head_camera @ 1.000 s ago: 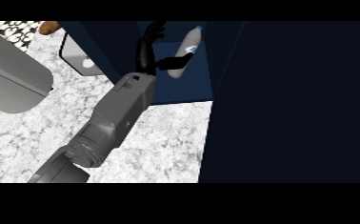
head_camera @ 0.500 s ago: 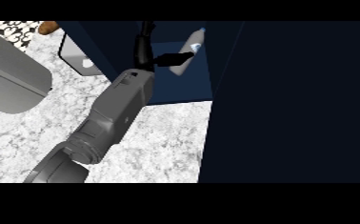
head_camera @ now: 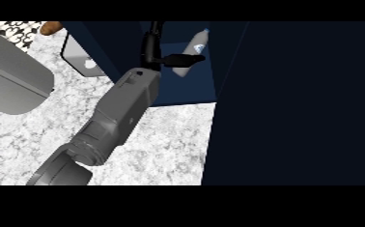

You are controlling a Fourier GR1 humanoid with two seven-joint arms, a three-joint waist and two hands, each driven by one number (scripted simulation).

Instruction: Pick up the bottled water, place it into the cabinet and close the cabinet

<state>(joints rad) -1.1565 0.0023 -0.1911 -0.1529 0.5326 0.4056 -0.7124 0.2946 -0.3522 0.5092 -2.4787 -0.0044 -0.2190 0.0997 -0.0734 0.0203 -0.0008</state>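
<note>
Now that the bottled water (head_camera: 194,52) sits inside the cabinet (head_camera: 182,88), we're pulling our left hand (head_camera: 160,57) back, fingers seemingly unclasped; door's next.

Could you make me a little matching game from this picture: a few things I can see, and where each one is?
Things:
1. bottled water
2. hand
3. grey appliance
4. cabinet door

Places:
A. at the view's left edge, on the counter
B. inside the dark blue cabinet, tilted
C. filling the view's right side
D. at the cabinet's opening, thumb across the bottle

Pairs: 1-B, 2-D, 3-A, 4-C
</note>
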